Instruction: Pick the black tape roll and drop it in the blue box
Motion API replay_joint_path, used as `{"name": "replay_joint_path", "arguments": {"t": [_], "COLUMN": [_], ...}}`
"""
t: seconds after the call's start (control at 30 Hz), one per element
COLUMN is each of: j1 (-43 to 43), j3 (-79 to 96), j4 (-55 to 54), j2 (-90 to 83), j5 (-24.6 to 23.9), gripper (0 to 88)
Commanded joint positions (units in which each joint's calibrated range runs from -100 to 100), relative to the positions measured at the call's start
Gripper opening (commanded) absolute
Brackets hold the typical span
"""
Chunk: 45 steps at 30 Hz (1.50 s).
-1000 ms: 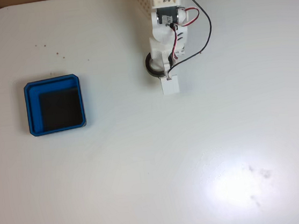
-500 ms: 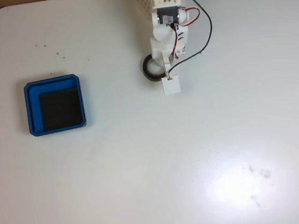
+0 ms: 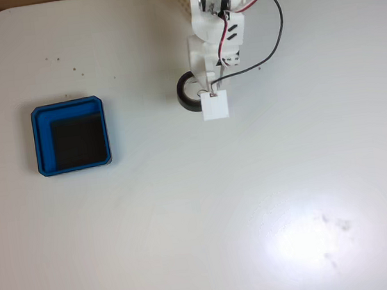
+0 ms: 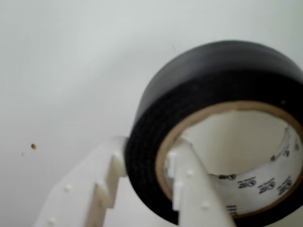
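Wrist view: black tape roll (image 4: 189,118) tilted, open centre toward camera, wall clamped between white jaws.

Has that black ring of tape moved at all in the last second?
Yes. In the fixed view the black tape roll has shifted slightly left, toward the blue box, which has stayed put. The jaws pinch the roll's wall.

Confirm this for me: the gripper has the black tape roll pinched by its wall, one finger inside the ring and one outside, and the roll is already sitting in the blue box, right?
Not quite. The grip is as you say: the wrist view shows the gripper pinching the black tape roll through its wall. But the roll is not in the blue box; the fixed view shows the roll well to the right of the box, which holds nothing.
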Motion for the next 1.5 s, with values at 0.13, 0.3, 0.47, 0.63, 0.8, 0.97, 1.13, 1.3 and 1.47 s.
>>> {"name": "replay_joint_path", "arguments": {"t": [0.13,0.3,0.47,0.63,0.8,0.97,1.13,1.3,1.47], "j1": [16.2,21.6,27.5,31.3,35.6,40.3,43.4,43.5,43.4], "j3": [-22.9,-38.2,-48.4,-60.0,-73.5,-84.9,-89.3,-97.2,-104.3], "j4": [1.0,1.3,4.3,11.8,19.8,21.9,21.8,21.8,21.7], "j2": [10.1,22.7,30.8,39.2,48.7,56.6,61.7,67.9,75.4], "j5": [0.1,0.2,0.2,0.2,0.2,0.1,0.1,0.1,0.0], "gripper": [0.5,0.5,0.5,0.5,0.5,0.5,0.5,0.5,0.5]}}
